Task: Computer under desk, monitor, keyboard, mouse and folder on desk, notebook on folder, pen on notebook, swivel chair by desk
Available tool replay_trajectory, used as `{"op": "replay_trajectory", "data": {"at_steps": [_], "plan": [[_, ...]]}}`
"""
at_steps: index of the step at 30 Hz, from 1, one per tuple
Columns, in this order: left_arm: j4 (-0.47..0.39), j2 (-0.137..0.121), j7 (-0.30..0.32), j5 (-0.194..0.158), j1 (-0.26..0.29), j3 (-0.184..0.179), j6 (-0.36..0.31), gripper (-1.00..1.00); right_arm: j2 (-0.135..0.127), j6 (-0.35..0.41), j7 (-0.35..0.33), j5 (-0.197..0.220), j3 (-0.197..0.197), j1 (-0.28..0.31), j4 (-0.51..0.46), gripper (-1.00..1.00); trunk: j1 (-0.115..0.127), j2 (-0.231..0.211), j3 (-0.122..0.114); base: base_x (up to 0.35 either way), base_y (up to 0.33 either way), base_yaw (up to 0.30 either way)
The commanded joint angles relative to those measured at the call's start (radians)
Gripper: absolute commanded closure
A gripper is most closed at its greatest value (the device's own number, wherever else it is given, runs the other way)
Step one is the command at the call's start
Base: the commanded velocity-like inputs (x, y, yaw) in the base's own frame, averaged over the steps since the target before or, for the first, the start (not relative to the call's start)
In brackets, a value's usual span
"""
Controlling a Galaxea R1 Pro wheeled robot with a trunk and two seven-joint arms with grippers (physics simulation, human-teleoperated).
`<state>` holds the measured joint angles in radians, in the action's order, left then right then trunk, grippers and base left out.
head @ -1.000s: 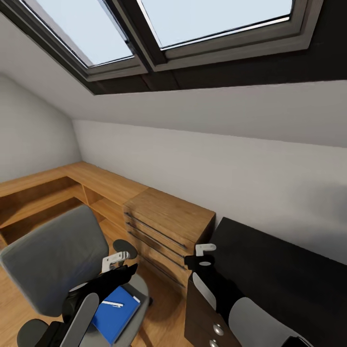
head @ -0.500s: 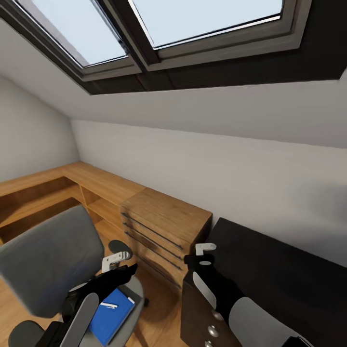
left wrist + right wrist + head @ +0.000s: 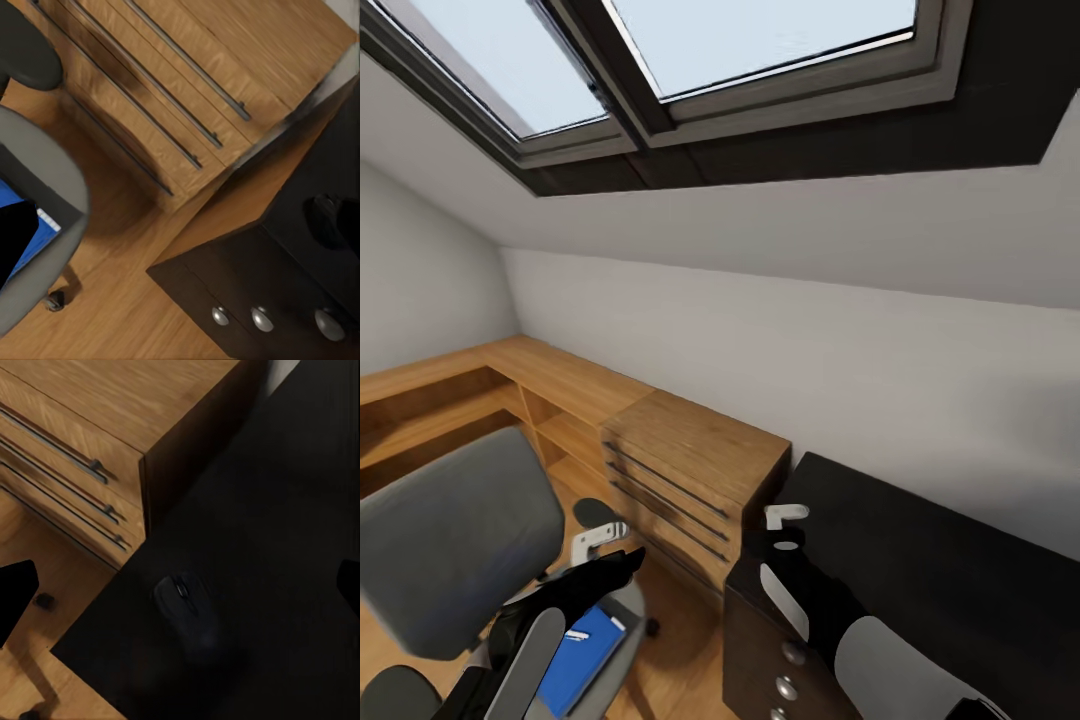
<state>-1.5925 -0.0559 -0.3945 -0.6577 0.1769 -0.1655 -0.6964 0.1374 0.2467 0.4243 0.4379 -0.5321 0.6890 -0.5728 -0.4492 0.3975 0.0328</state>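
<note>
- The folder (image 3: 582, 660) is lying flat on the seat of the swivel chair (image 3: 455, 540), at the near left of the head view. A thin white pen (image 3: 577, 634) is resting on its blue cover.
- A dark patch on the far part of the folder may be the notebook; it cannot be told apart from the arm's shadow.
- The folder's long axis is running from near left to far right, slanted toward the wooden drawer unit (image 3: 690, 470).
- The left claw (image 3: 603, 537) is hanging above and just beyond the folder's far end, so the folder is lying below it and toward the robot. Its pale fingers are showing, but whether they are released or clenched cannot be told.
- In the left wrist view, a blue corner of the folder (image 3: 34, 236) is showing on the grey seat, partly behind a dark finger.
- The right claw (image 3: 787, 517) is hanging over the near left corner of the black tabletop (image 3: 920, 570), well apart from the folder; its grip state cannot be told either.
- In the right wrist view, the mouse (image 3: 187, 607) is already lying on the tabletop below that claw.
- Judgement: the left arm is the nearer one for the folder; the tabletop is lying to the right, past the gap of wooden floor (image 3: 127, 300).
</note>
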Motion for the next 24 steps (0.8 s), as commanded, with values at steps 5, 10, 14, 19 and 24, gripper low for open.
{"op": "replay_trajectory", "data": {"at_steps": [5,10,14,19,24], "plan": [[-0.003,0.0,-0.01,-0.007,0.001,-0.002,-0.002,-1.0,-0.002,0.002,0.006,0.006,-0.006,0.001,-0.001,-1.0,-0.001,0.003,0.002,0.0,-0.257,0.0],[-0.003,0.002,-0.01,-0.006,0.001,-0.003,-0.003,-1.0,-0.003,-0.003,0.005,0.003,-0.005,0.001,-0.001,-1.0,-0.001,0.003,0.002,0.0,-0.049,0.0],[-0.004,0.004,-0.01,-0.008,0.001,-0.003,-0.003,-1.0,-0.004,-0.004,0.005,0.002,-0.005,0.001,-0.001,-1.0,-0.001,0.003,0.002,0.0,-0.002,0.0],[-0.004,0.005,-0.01,-0.008,0.001,-0.004,-0.002,-1.0,-0.003,-0.004,0.007,0.001,-0.007,0.001,-0.001,-1.0,-0.016,0.031,0.015,0.0,0.0,0.0],[-0.004,0.005,-0.01,-0.008,0.001,-0.005,-0.002,-1.0,0.0,-0.004,0.008,0.004,-0.009,0.001,-0.002,-1.0,-0.035,0.066,0.031,0.0,0.0,0.0]]}}
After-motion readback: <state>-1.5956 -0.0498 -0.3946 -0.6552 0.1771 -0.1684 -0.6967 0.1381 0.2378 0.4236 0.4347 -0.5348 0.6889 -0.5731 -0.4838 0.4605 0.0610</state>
